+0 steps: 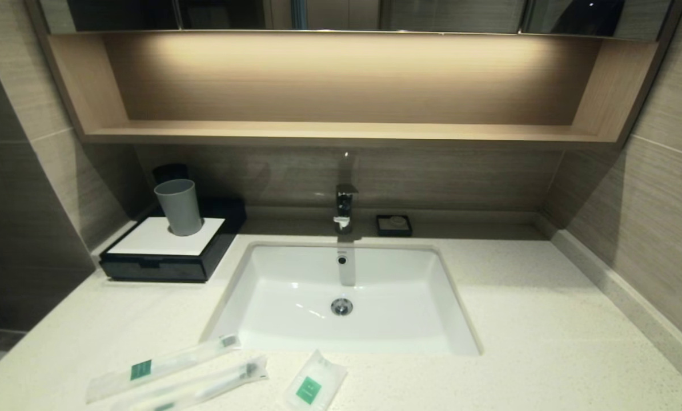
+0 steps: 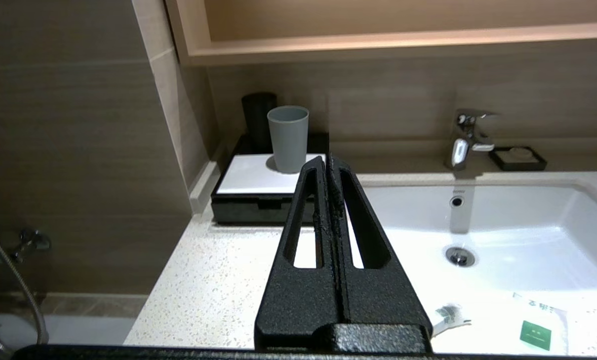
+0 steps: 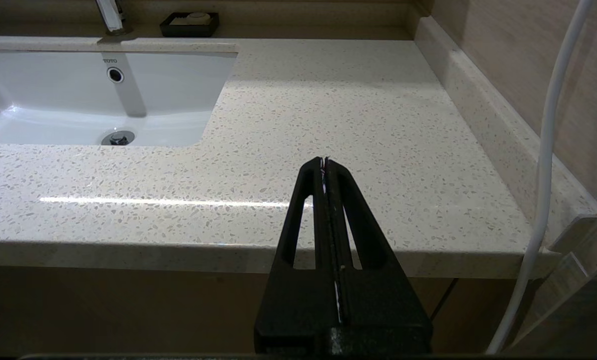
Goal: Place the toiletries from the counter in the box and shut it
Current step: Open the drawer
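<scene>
Beside the sink (image 1: 284, 319), toiletries (image 1: 312, 382) lie on the counter (image 1: 546, 319).

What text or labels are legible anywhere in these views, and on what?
"TOTO": on the sink back wall, just above the overflow hole.
Same mark above the overflow hole in the left wrist view: too small to read.
Green square labels on the upper toothbrush packet and the white sachet: print too blurred to read.
Pale lettering on the sachet in the left wrist view: unreadable.
No text visible on the box, grey cup or faucet.
</scene>
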Motion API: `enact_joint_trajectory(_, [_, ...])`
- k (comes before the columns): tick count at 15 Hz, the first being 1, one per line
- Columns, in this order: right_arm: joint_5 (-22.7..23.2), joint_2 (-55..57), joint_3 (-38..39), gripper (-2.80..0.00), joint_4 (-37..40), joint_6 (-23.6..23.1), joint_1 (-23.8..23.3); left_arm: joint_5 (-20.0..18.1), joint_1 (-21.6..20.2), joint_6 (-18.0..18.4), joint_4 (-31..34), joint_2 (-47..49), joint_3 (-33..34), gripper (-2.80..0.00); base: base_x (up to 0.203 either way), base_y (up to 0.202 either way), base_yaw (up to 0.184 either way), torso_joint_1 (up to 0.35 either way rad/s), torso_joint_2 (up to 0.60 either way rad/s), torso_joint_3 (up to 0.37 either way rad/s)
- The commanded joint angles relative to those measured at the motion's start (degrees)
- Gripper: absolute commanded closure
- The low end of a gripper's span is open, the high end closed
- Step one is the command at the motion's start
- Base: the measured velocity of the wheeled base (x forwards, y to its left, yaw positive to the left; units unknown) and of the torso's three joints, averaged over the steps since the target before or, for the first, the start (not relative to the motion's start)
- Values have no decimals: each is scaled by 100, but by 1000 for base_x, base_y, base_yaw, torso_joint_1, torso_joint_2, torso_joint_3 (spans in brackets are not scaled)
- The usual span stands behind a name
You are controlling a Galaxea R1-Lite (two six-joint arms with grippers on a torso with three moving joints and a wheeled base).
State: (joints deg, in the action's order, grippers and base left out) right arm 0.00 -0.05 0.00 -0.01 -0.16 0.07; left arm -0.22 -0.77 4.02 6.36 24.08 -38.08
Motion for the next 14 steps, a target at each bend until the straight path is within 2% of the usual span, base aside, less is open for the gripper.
enact_joint_trajectory(1, [0, 5, 9, 0, -8, -2, 1, 135, -22, 9, -43, 1129, -120, 0, 0, 0, 0, 0, 0, 0])
enact_joint_trajectory(8, [0, -4, 9, 0, -5, -2, 1, 318, -11, -88, -288, 2817, -219, 0, 0, 0, 0, 0, 0, 0])
enact_joint_trajectory(11, [0, 0, 9, 0, -6, -2, 1, 358, -11, -168, -595, 3663, -303, 0, 0, 0, 0, 0, 0, 0])
enact_joint_trajectory(14, [0, 5, 9, 0, -8, -2, 1, 596, -11, -183, -808, 4496, -541, 0, 0, 0, 0, 0, 0, 0])
